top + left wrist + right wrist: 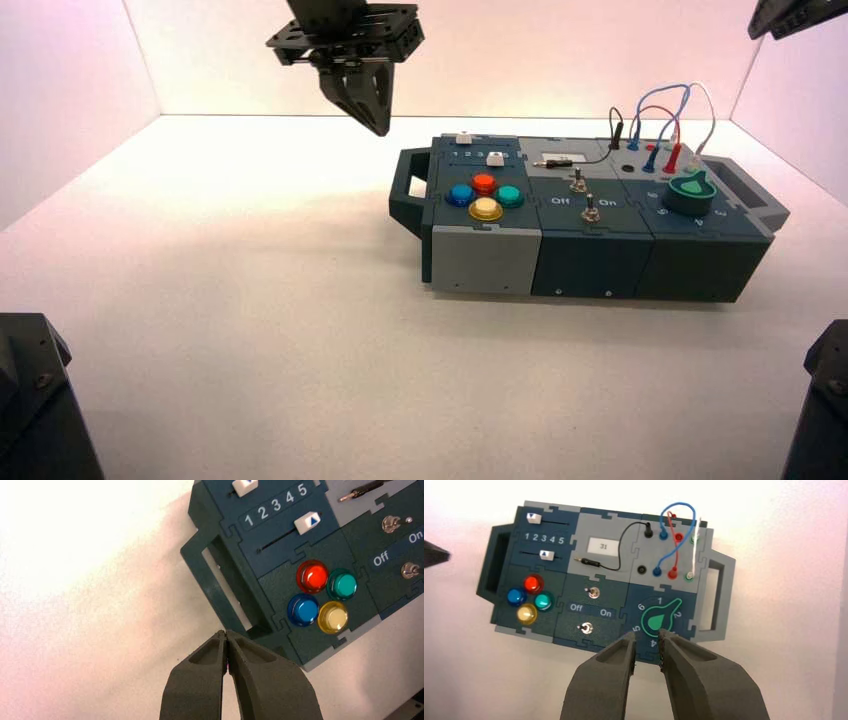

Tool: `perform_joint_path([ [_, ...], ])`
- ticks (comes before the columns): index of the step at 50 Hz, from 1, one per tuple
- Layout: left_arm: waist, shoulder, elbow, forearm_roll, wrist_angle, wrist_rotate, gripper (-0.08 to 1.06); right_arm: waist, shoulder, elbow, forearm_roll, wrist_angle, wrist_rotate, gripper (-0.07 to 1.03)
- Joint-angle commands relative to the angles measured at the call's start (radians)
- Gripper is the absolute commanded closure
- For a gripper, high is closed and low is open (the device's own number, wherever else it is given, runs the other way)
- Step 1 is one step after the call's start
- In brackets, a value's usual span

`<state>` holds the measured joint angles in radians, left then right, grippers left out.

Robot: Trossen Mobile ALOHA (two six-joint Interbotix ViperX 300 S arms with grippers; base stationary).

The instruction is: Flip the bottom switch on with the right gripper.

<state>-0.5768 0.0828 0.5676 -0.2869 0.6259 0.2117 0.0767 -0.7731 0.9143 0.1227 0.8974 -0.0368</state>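
Note:
The bottom switch (585,627) is a small silver toggle on the dark box (590,260), just below the "Off"/"On" lettering. Its lever leans toward the Off side. It also shows in the high view (591,210) and at the edge of the left wrist view (411,570). Its twin, the top switch (594,592), sits above the lettering. My right gripper (647,636) is open and empty, held high above the box's front edge near the green knob (658,617), well apart from the switch. My left gripper (226,634) is shut and empty, raised beyond the box's left handle (225,587).
Red, teal, blue and yellow push buttons (530,599) cluster left of the switches. Two white sliders (545,555) with numbers 1 to 5 sit behind them. Blue, red, white and black wires (674,535) loop over the jacks at the back right. White walls enclose the table.

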Motion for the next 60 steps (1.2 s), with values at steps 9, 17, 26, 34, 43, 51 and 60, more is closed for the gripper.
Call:
perform_joint_path([
  [9,-0.012,0.061,-0.075,-0.011,0.046,0.043,1.00,0.061,0.035,-0.052,0.043,-0.028,0.008,0.68],
  [17,-0.025,0.112,-0.101,-0.018,0.063,0.057,1.00,0.098,0.063,-0.043,0.081,-0.052,0.014,0.69],
  [26,-0.057,0.144,-0.144,-0.026,0.075,0.080,1.00,0.117,0.069,-0.015,0.107,-0.078,0.014,0.72],
  [34,-0.067,0.175,-0.183,-0.029,0.086,0.078,1.00,0.117,0.074,0.005,0.107,-0.084,0.012,0.76],
  [43,-0.067,0.204,-0.190,-0.032,0.098,0.078,1.00,0.130,0.075,0.020,0.110,-0.084,0.005,0.89],
  [51,-0.067,0.207,-0.190,-0.031,0.097,0.078,1.00,0.184,0.086,0.012,0.114,-0.098,0.009,0.94],
  [60,-0.060,0.236,-0.198,-0.028,0.098,0.080,1.00,0.201,0.117,0.003,0.130,-0.107,0.009,0.95],
])
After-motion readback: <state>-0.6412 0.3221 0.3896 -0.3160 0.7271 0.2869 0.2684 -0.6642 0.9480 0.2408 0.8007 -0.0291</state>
